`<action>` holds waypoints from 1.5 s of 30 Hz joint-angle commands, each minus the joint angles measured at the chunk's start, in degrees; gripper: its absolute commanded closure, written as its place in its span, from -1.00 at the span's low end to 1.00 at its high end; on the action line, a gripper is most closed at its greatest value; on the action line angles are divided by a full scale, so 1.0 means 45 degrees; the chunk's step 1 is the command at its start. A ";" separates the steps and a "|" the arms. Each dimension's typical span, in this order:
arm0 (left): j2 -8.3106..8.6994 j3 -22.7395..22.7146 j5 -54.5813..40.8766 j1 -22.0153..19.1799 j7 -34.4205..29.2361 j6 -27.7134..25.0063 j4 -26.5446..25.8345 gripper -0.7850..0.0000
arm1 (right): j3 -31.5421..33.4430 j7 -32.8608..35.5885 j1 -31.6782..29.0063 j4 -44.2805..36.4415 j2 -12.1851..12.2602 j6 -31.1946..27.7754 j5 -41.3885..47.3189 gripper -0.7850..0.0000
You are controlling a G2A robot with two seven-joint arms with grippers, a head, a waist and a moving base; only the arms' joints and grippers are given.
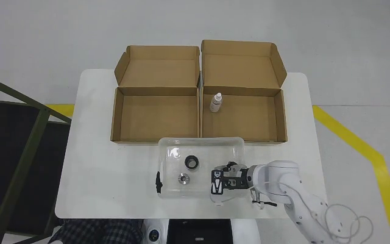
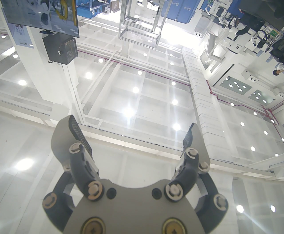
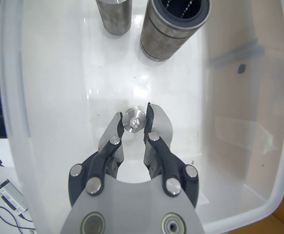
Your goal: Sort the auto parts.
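My right gripper [image 3: 133,120] is down inside the clear plastic bin [image 3: 255,199], shut on a small round silver part [image 3: 134,123] that rests on the bin floor. Beyond it stand a hollow grey bearing sleeve [image 3: 168,33] and a grey metal cylinder [image 3: 116,17] with a hole in its middle. From above, the right gripper [image 1: 214,183] is in the bin's right half, with the sleeve [image 1: 192,163] and the cylinder [image 1: 182,179] to its left. My left gripper [image 2: 132,130] points up at the ceiling, open with nothing between its fingers.
Two open cardboard boxes stand behind the bin: the left box [image 1: 155,116] is bare, the right box [image 1: 250,116] holds a small white bottle [image 1: 216,102]. A small black object [image 1: 158,182] sits at the bin's left outer edge. The bin rim [image 1: 201,141] stands close to the boxes.
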 commanded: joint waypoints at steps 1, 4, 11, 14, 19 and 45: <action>0.0000 0.0000 0.0000 0.0000 0.0000 0.0000 0.0000 -1.00 | 0.0062 -0.0090 -0.0008 -0.0087 0.0022 0.0036 0.0140 1.00; 0.0000 0.0000 0.0000 0.0000 0.0000 0.0000 0.0000 -1.00 | 0.0240 -0.0312 -0.0047 -0.0286 0.0066 0.0082 0.0434 1.00; 0.0000 0.0000 0.0000 0.0000 0.0000 0.0000 0.0000 -1.00 | 0.0683 -0.1234 -0.0086 -0.0422 0.0141 0.0345 0.1329 1.00; 0.0000 0.0000 0.0000 0.0000 0.0000 0.0000 0.0000 -1.00 | 0.0770 -0.1723 -0.0056 -0.0321 0.0152 0.0445 0.1732 1.00; 0.0000 0.0000 0.0000 0.0000 0.0000 0.0000 0.0000 -1.00 | 0.0795 -0.2743 -0.0051 -0.0228 0.0147 0.0741 0.2167 1.00; 0.0000 0.0000 0.0000 0.0000 0.0000 0.0000 0.0000 -1.00 | 0.2966 -0.7953 -0.1039 -0.0936 0.0290 0.1708 0.4665 1.00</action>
